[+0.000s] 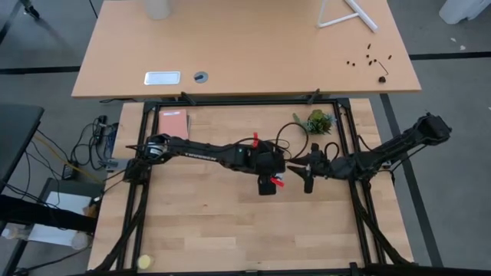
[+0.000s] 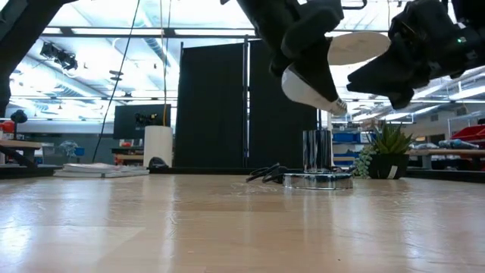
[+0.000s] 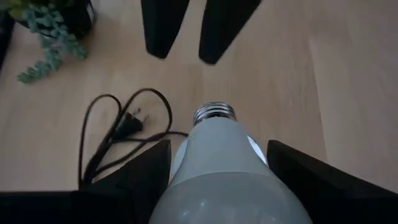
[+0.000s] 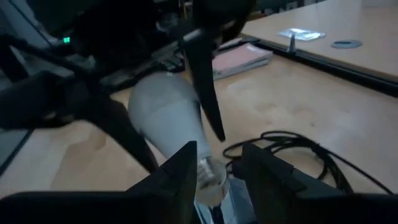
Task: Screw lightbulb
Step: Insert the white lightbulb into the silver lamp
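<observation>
The left gripper (image 3: pixel 217 168) has its jaws clamped on the fat end of the lightbulb (image 3: pixel 214 155), carrying it in the air above the middle of the bench (image 1: pixel 230 230). In the low view the bulb hangs tilted, its metal screw end pointing down and sideways toward the socket (image 2: pixel 318 178), which stands on the bench next to a loose black cord (image 3: pixel 118 134) and near a small potted plant (image 2: pixel 388 155). The right gripper (image 4: pixel 217 165) floats just beside the bulb's screw end, its jaws part open and holding nothing. So the pick-up looks done, but the bulb is well clear of the socket: lining it up upright, lowering it in and twisting it home all remain
</observation>
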`<action>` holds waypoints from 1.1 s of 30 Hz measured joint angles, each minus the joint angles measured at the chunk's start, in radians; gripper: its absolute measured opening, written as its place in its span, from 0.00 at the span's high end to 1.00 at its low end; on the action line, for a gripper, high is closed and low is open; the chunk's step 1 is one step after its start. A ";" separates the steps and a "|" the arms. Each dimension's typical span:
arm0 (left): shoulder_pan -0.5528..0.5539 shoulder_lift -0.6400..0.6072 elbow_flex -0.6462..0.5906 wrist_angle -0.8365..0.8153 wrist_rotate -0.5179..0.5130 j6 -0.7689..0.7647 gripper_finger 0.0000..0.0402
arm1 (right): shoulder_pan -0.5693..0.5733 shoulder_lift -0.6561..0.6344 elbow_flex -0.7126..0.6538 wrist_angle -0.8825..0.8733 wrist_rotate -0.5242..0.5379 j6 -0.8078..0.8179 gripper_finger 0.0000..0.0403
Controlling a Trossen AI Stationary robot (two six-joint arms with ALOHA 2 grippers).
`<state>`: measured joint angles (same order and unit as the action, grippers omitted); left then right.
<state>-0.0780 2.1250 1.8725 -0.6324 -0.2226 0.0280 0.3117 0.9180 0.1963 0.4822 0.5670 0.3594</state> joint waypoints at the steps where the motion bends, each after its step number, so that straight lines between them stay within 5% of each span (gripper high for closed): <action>1: 0.000 0.000 0.000 0.004 0.000 0.000 0.34 | -0.006 0.002 0.000 0.007 -0.018 -0.005 0.66; 29: 0.045 -0.001 0.066 0.000 0.012 0.024 0.34 | -0.098 0.202 0.000 0.182 -0.127 0.022 0.67; 33: 0.070 -0.001 0.066 -0.048 0.095 0.002 0.34 | -0.098 0.201 0.000 0.176 -0.127 0.048 0.67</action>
<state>-0.0081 2.1242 1.9381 -0.6808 -0.1276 0.0298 0.2134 1.1194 0.1967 0.6580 0.4399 0.4079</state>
